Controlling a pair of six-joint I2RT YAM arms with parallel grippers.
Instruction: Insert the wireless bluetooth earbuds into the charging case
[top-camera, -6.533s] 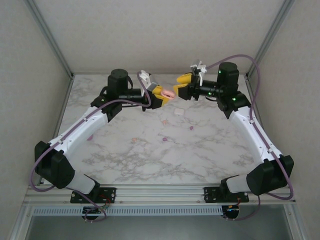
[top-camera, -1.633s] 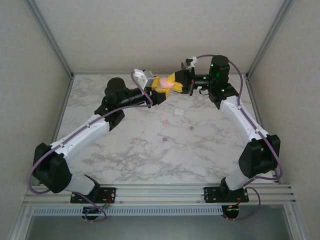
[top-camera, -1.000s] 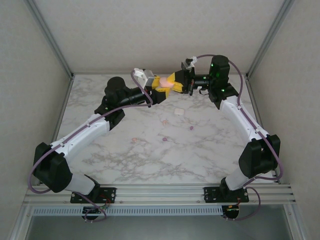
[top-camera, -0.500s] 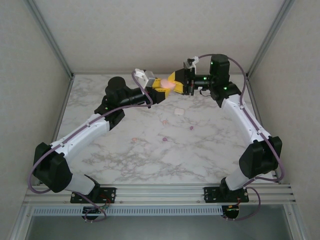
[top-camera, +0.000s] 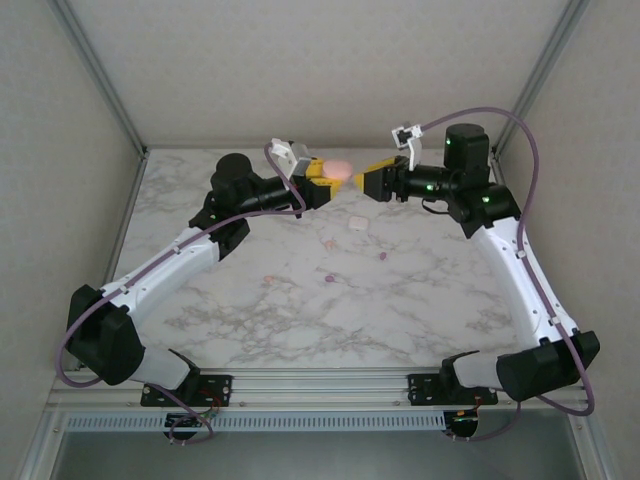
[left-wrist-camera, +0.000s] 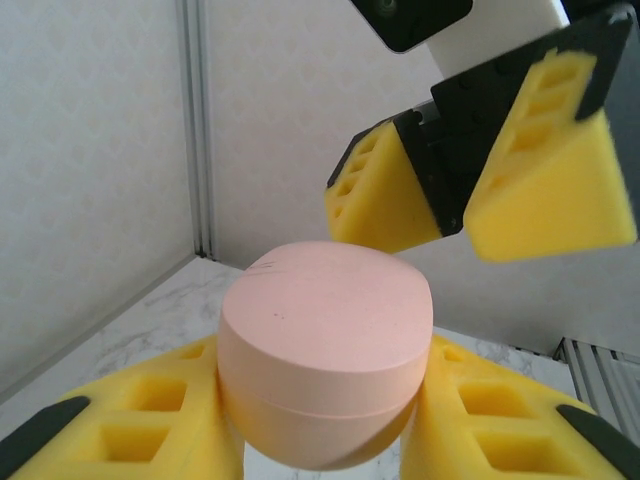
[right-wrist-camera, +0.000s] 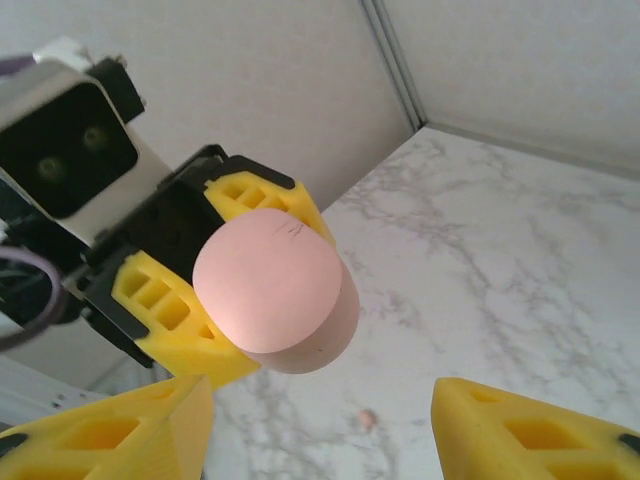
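The charging case (top-camera: 338, 168) is a round pink puck with its lid closed, held up above the back of the table. My left gripper (top-camera: 325, 178) is shut on it, a yellow finger on each side (left-wrist-camera: 325, 400). The case (left-wrist-camera: 325, 350) shows a thin seam round its middle. My right gripper (top-camera: 366, 181) stands open just to its right, apart from it, with nothing between the fingers (right-wrist-camera: 320, 440). The case (right-wrist-camera: 270, 290) faces that gripper end-on. Tiny earbuds lie on the marble below: pink ones (top-camera: 330, 243) (top-camera: 268, 282) and purple ones (top-camera: 382, 256) (top-camera: 329, 279).
A small white piece (top-camera: 355, 224) lies on the table under the grippers. Another purple bit (top-camera: 181, 272) sits near the left arm. Walls close the table (top-camera: 420, 300) in on the left, back and right.
My right gripper has opened and drawn back to the right, away from the pink case. The left gripper still holds the case in about the same place.
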